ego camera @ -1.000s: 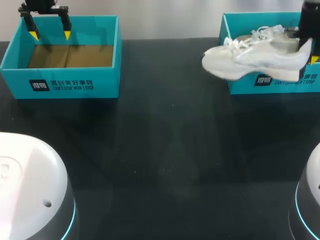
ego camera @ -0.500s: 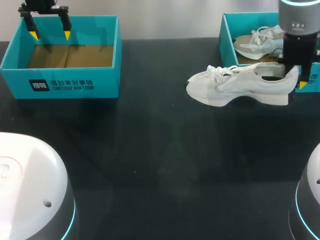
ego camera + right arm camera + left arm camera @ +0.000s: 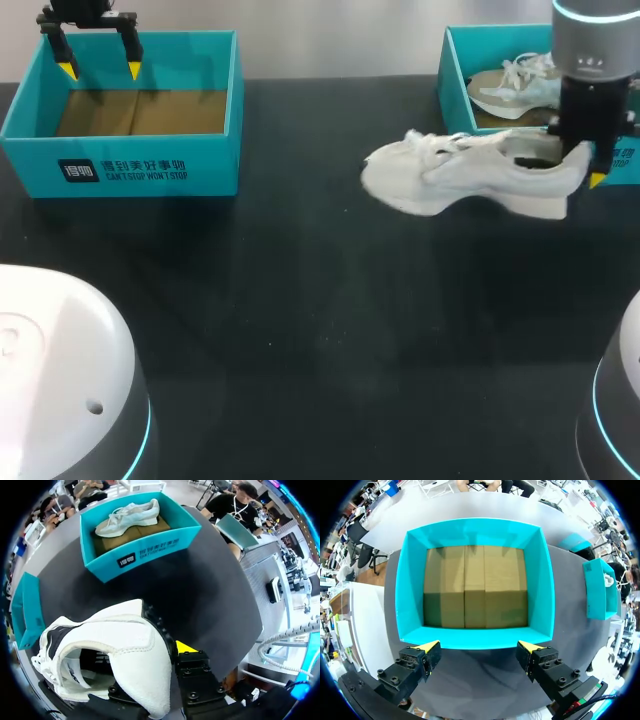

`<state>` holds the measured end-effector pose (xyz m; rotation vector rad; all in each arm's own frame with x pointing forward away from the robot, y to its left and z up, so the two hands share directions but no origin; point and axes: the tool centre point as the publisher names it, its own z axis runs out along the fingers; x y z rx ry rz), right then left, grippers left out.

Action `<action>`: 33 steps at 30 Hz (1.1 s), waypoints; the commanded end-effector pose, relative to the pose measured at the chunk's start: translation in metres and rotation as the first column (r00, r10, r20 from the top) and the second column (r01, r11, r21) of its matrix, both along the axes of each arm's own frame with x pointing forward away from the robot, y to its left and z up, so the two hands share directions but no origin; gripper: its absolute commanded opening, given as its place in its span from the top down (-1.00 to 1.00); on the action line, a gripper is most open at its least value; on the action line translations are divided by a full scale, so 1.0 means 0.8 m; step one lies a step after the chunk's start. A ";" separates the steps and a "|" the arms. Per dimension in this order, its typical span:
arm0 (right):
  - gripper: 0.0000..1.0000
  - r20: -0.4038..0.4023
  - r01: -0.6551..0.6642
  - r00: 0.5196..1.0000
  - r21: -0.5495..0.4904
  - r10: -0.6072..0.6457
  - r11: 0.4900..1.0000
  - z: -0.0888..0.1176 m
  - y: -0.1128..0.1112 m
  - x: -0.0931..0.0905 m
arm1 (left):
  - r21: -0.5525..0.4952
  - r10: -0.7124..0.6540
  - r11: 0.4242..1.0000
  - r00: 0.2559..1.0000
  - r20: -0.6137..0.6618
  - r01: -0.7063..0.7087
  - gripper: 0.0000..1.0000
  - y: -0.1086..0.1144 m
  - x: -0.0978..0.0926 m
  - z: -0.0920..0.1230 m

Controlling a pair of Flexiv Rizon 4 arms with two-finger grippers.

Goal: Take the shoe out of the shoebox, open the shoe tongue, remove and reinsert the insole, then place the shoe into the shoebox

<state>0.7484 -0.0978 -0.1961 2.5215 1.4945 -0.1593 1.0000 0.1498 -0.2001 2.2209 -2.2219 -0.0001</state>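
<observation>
**Head view.** The white shoe (image 3: 460, 180) hangs side-on just in front of the right shoebox (image 3: 447, 60), with its toe towards the middle of the counter (image 3: 300, 330). It has white laces, a thick pale sole and a dark inner lining at the opening. The sole is clear of the counter. The right fingers (image 3: 597, 180) pinch the heel wall: one yellow tip is outside the heel, and the other finger goes down into the opening. A second shoe (image 3: 515, 85), paler and greyish, lies inside the right shoebox. The left shoebox (image 3: 120, 165) is teal with a brown cardboard floor and black print on its front wall. The left fingers (image 3: 67, 68) hang spread wide over its far rim and hold nothing.

**Left wrist view.** The left fingers (image 3: 427, 646) stand wide apart above the near wall of the left shoebox (image 3: 475, 637), which shows only its brown floor. The right shoebox (image 3: 597, 592) is well off to one side.

**Right wrist view.** The white shoe (image 3: 115, 655) fills the space under the wrist, heel nearest. The right fingers (image 3: 186, 646) grip that heel, showing one yellow tip outside; the other is hidden inside the shoe. Ahead stands the right shoebox (image 3: 145, 550), with a black label on its wall and the second shoe (image 3: 127, 516) inside.
</observation>
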 end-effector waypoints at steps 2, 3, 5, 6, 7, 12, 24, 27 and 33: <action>1.00 0.054 -0.031 0.998 -0.046 0.034 0.998 -0.004 0.055 -0.060 | 0.000 0.000 1.000 1.000 0.000 0.000 -1.00 0.000 0.000 0.000; 1.00 0.058 -0.042 0.997 -0.052 0.045 0.998 -0.009 0.066 -0.068 | 0.000 0.000 1.000 1.000 0.000 0.000 -1.00 0.000 0.000 0.000; 1.00 0.054 -0.052 0.997 -0.089 0.057 0.995 -0.017 0.086 -0.084 | 0.000 0.000 1.000 1.000 0.000 0.000 -1.00 0.000 0.000 0.000; 1.00 0.055 -0.050 0.997 -0.081 0.054 0.995 -0.022 0.095 -0.090 | 0.000 0.000 1.000 1.000 0.000 0.000 -1.00 0.000 0.000 0.000; 1.00 0.055 -0.046 0.997 -0.080 0.050 0.996 -0.026 0.104 -0.097 | 0.000 0.000 1.000 1.000 0.000 0.000 -1.00 0.000 0.000 0.000; 1.00 0.048 -0.031 0.998 -0.034 0.032 0.999 -0.037 0.137 -0.121 | 0.000 0.000 1.000 1.000 0.000 0.000 -1.00 0.000 0.000 0.000; 1.00 0.048 -0.031 0.998 -0.034 0.032 0.999 -0.037 0.137 -0.121 | 0.000 0.000 1.000 1.000 0.000 0.000 -1.00 0.000 0.000 0.000; 1.00 0.044 -0.049 0.998 -0.023 0.050 0.999 -0.042 0.148 -0.124 | 0.000 0.000 1.000 1.000 0.000 0.000 -1.00 0.000 0.000 0.000; 1.00 0.053 -0.106 0.993 -0.019 0.107 0.994 -0.073 0.205 -0.137 | 0.000 0.000 1.000 1.000 0.000 0.000 -1.00 0.000 0.000 0.000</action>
